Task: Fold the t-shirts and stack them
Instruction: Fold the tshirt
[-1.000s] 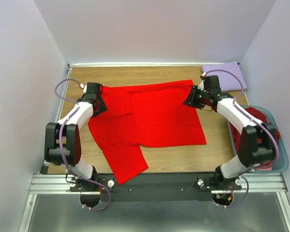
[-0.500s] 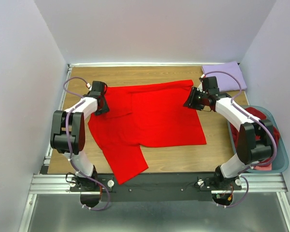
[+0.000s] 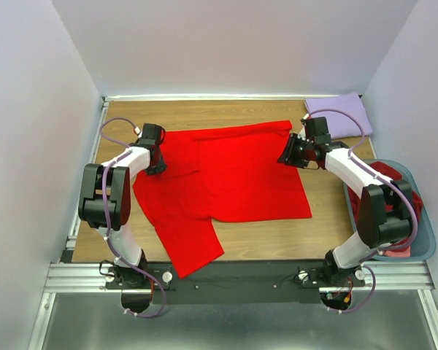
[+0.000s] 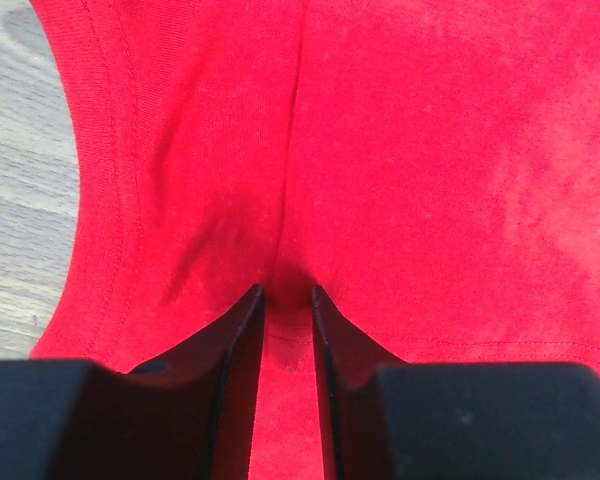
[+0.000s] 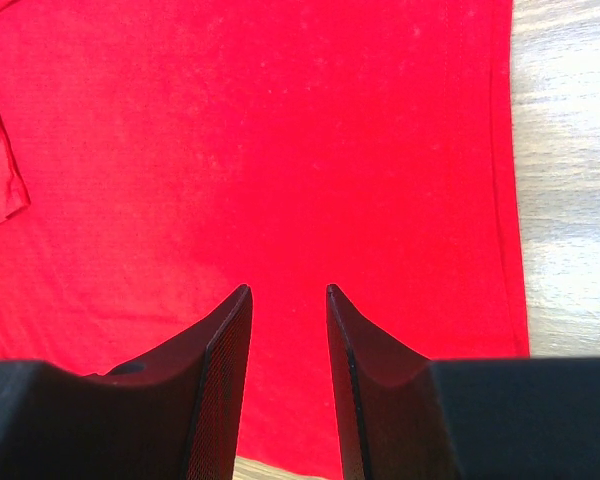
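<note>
Closing on a puckered ridge of bright red t-shirt [image 3: 233,171] at upper left with left gripper [image 4: 285,292]; holding right gripper [image 5: 288,290] jaws spread over smooth cloth at upper right; sprawled flat mid-frame

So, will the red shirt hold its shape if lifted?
Probably floppy: the red t-shirt puckers where the left gripper is closing on it. Likely to sag between grips, since it lies thin and flat under the right gripper.

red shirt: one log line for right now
red t-shirt: spread out | left jaws: closing on pucker at its left side | right jaws: open over its right side | lavender shirt: far right corner
</note>
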You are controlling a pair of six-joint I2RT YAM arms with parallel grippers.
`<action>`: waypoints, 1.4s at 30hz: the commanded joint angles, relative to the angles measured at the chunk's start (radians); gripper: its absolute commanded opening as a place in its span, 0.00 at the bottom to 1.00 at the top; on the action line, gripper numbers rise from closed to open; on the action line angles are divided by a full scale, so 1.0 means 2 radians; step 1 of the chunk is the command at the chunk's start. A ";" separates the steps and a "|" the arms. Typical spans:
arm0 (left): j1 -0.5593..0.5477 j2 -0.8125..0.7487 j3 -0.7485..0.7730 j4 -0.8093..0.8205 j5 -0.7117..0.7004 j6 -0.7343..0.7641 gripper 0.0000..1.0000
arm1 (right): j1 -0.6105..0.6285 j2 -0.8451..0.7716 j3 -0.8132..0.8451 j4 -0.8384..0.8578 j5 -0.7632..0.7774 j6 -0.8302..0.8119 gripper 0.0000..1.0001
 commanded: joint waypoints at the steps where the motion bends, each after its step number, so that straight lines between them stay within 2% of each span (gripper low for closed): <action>1: -0.005 0.005 0.006 0.000 0.000 0.003 0.31 | 0.003 0.008 -0.003 0.000 0.014 -0.006 0.43; 7: -0.010 -0.003 0.005 -0.003 -0.004 -0.003 0.21 | 0.003 0.007 -0.004 0.000 0.013 -0.005 0.42; 12: -0.011 -0.018 0.013 -0.014 -0.017 -0.002 0.05 | 0.003 0.021 0.013 0.001 0.017 -0.007 0.42; 15: -0.011 -0.025 0.022 -0.022 -0.021 0.000 0.02 | 0.002 0.033 0.031 0.004 0.033 -0.019 0.42; 27: -0.011 -0.041 0.064 -0.036 -0.030 0.012 0.02 | -0.048 0.168 0.174 0.040 0.050 -0.022 0.42; 32: -0.011 -0.027 0.066 -0.037 -0.019 0.020 0.06 | -0.058 0.222 0.225 0.051 0.039 -0.034 0.42; 38: -0.010 -0.020 0.060 -0.030 -0.013 0.020 0.13 | -0.068 0.274 0.279 0.057 0.045 -0.026 0.42; 41: -0.011 -0.012 0.057 -0.025 -0.008 0.020 0.21 | -0.078 0.292 0.295 0.060 0.035 -0.016 0.42; 42: -0.011 -0.005 0.055 -0.021 -0.007 0.020 0.27 | -0.081 0.294 0.298 0.061 0.030 -0.015 0.42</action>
